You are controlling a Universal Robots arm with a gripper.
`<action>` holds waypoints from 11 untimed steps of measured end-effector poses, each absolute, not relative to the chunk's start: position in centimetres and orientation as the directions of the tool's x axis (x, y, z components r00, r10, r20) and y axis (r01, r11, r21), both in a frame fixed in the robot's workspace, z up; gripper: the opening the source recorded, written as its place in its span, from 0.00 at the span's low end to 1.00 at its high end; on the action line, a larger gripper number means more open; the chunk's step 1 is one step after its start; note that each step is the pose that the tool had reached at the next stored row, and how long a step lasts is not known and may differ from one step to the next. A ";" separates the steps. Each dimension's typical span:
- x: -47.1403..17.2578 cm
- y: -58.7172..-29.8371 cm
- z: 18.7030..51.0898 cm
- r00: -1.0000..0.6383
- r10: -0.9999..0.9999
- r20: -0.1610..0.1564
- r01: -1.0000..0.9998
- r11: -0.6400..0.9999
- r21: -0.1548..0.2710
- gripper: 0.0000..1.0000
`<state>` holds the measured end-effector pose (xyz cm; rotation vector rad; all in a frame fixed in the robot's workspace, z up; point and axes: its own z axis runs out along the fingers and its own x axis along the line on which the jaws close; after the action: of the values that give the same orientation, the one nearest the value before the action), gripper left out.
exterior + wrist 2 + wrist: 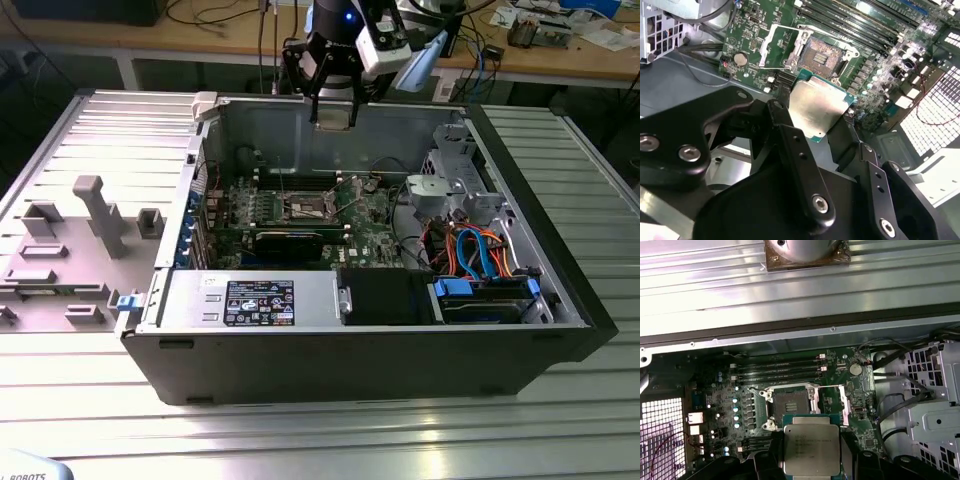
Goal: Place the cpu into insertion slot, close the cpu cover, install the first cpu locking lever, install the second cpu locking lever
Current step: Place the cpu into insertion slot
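A robot arm's gripper hangs over an open desktop computer case, its two black fingers closed on opposite edges of the cpu. In the exterior view the chip sits in the air at the height of the case's far wall, well above the green motherboard lying on the floor of the case.

In both wrist views the cpu shows its silver-grey metal top, with a thin green border around it, held flat between the fingers and apart from everything below. The gripper holds it by the sides, leaving the top face uncovered.

Below it, the insertion slot lies open on the board, a dark square recess with a silvery rim and its contact field exposed. The cpu cover, a silvery frame with a central window, is swung up and away from the slot on one side. Long black memory slots run along the board just beyond the socket.

The case rests on a ribbed metal table. Toward the exterior view's right, inside the case, blue and orange cables loop over a drive bay. On the exterior view's left, a grey tray of moulded holders lies beside the case.
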<state>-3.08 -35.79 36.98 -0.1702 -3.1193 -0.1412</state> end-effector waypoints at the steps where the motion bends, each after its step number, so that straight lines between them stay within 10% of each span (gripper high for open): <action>1: -3.1 -35.8 37.0 -0.994 0.108 0.019 0.109 0.990 0.089 0.54; 11: -3.1 -35.8 37.0 -0.993 0.119 0.019 0.120 0.989 0.089 0.54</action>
<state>-3.10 -35.79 36.98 -0.1879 -3.1188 -0.1413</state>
